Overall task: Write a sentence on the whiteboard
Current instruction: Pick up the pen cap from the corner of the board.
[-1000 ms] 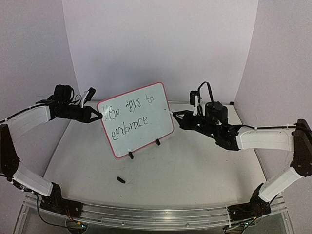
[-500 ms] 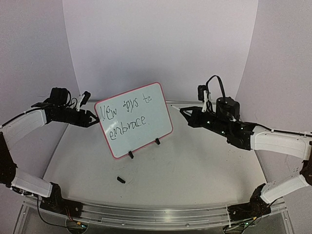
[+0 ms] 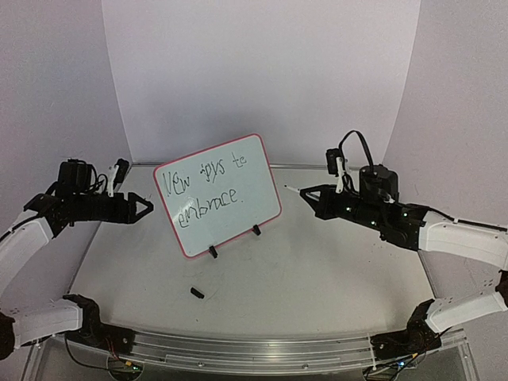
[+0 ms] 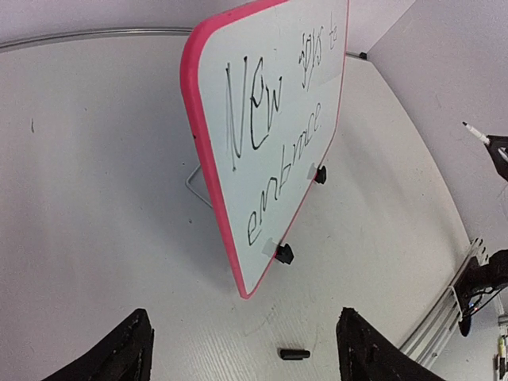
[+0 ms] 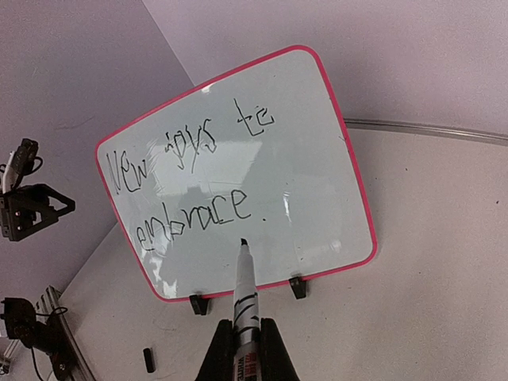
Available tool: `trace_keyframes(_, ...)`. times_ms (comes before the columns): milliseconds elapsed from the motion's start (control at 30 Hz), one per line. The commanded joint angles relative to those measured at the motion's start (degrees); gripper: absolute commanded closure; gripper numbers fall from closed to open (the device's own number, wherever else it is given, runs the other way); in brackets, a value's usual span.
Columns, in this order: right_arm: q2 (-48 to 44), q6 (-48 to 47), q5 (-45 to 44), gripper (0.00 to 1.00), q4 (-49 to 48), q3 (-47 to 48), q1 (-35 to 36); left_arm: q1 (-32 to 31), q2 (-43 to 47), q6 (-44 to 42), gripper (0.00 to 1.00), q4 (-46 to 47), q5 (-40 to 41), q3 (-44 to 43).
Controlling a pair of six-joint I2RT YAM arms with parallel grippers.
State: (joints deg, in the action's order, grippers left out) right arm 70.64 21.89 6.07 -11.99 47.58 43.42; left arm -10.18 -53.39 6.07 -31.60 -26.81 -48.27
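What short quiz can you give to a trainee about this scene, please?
1. True or false: the left gripper is clamped on the whiteboard.
2. What does the right gripper hold? A) a marker B) an eraser C) nothing
3. Fill in: the sentence is written in ___ lines.
Key: 1. False: its jaws stand open, apart from the board. 2. A: the jaws are shut on it, and its tip is off the board. 3. Two.
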Motion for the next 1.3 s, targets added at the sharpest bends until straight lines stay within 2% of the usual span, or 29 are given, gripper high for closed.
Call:
trace_keyframes(0, -2.45, 0.36, 1.81, 1.00, 2.73, -1.79, 0.00, -6.19, 6.81, 12.64, 0.23, 4.75, -0.42, 7.06)
trace_keyframes(100, -3.24, 2.13, 1.70, 1.00, 2.91, -2.88, 0.50, -12.41, 7.72, 16.08, 0.23, 10.23, 0.78, 11.37)
trace_keyframes(200, -3.38, 3.91, 1.04, 1.00, 2.94, -3.59, 1.46, -18.30, 5.01, 18.31, 0.24, 17.52, 0.92, 16.29)
trace_keyframes(400, -2.04, 5.49, -0.84, 1.00, 3.10, -3.62, 4.47, -30.34, 0.20, 13.60, 0.25, 20.04, 4.87, 19.09)
trace_keyframes(500, -0.13, 5.77, -1.30, 1.00, 3.09, -2.56, 5.69, -33.69, -2.69, 11.78, 0.23, 21.28, 4.49, 20.91)
trace_keyframes(867, 4.31, 5.34, -2.70, 1.00, 1.40, -0.03, 10.03, -35.70, -13.33, 9.18, 0.23, 25.45, 5.47, 20.74)
trace_keyframes(1267, 2.77, 5.16, -2.96, 1.00, 0.37, -2.12, 10.84, -36.28, -22.32, 7.89, 0.25, 28.24, 5.16, 17.07)
